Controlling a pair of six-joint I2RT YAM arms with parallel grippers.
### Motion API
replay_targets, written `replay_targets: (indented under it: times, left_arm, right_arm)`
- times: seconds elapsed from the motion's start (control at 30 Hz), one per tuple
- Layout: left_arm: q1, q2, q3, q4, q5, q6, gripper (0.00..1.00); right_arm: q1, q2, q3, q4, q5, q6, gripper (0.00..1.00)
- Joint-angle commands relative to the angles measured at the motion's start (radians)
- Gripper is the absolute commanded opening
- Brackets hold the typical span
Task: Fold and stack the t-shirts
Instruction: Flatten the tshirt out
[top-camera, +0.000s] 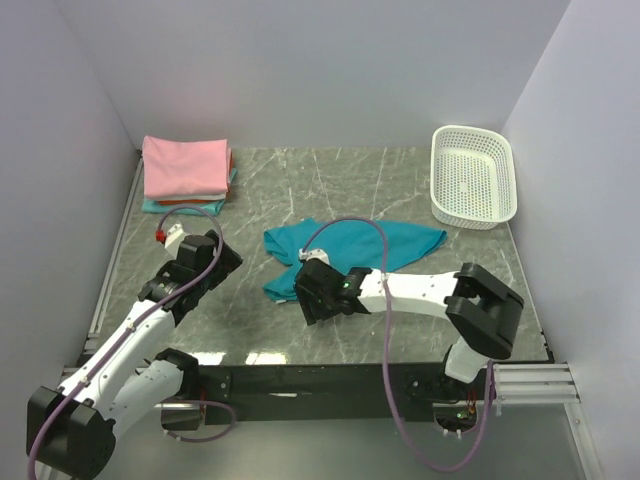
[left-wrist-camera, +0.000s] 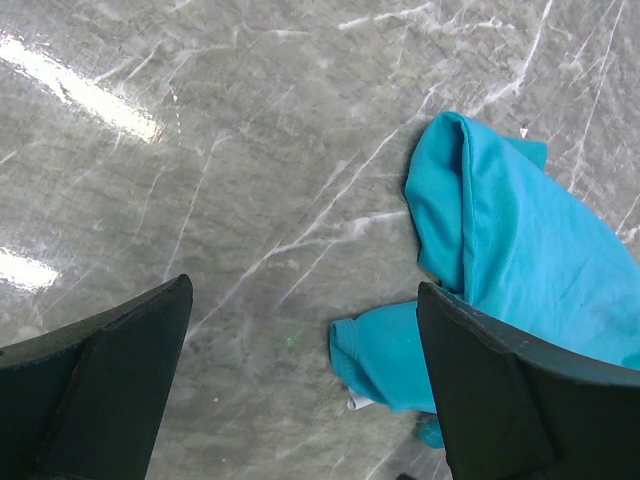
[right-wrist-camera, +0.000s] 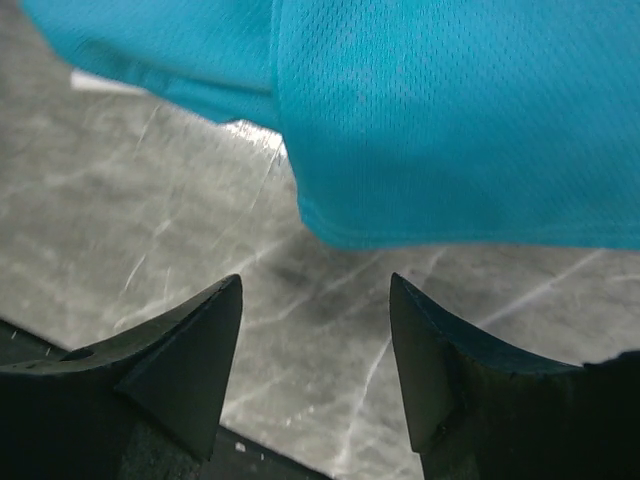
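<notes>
The teal-blue short-sleeved cloth t-shirt (top-camera: 355, 245) lies rumpled and partly spread at the centre of the top view, on the grey marble-pattern table (top-camera: 300, 185). In the upper left, a folded pink t-shirt (top-camera: 185, 165) tops a small stack, with an aqua edge (top-camera: 152, 206) and a red edge (top-camera: 195, 203) showing beneath it. The right gripper (right-wrist-camera: 315, 285) hangs low at the teal shirt's lower-left hem, jaws apart, holding nothing. The left gripper (left-wrist-camera: 305, 295), left of that shirt, is spread wide and empty. A white plastic lattice basket (top-camera: 472, 178) sits upper right.
</notes>
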Motion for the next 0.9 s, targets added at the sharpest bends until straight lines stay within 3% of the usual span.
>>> replay_targets:
  times: [0.0,0.23,0.33,0.47,0.53,0.87]
  left_arm:
    - [0.002,-0.016,-0.004,0.007,-0.002,-0.005,0.99]
    - [0.002,-0.010,-0.001,0.013,-0.009,-0.004,1.00]
    - [0.002,-0.010,-0.003,0.007,-0.014,-0.008,0.99]
    - [0.002,-0.015,-0.006,0.002,-0.025,-0.016,0.99]
    - [0.002,-0.013,-0.004,0.003,-0.031,-0.021,1.00]
    - [0.002,0.043,0.009,0.051,-0.014,-0.022,1.00]
  right_arm:
    - [0.005,0.023,0.062,0.047,0.094,0.048,0.67]
    - [0.005,0.082,0.085,0.058,0.201,0.112,0.62]
    - [0.005,0.115,0.088,0.040,0.266,0.147,0.44]
    - [0.005,0.116,0.089,0.015,0.300,0.169,0.07]
    - [0.007,0.091,0.079,0.015,0.300,0.160,0.00]
    - [-0.017,-0.131,0.073,-0.111,0.318,0.088,0.00]
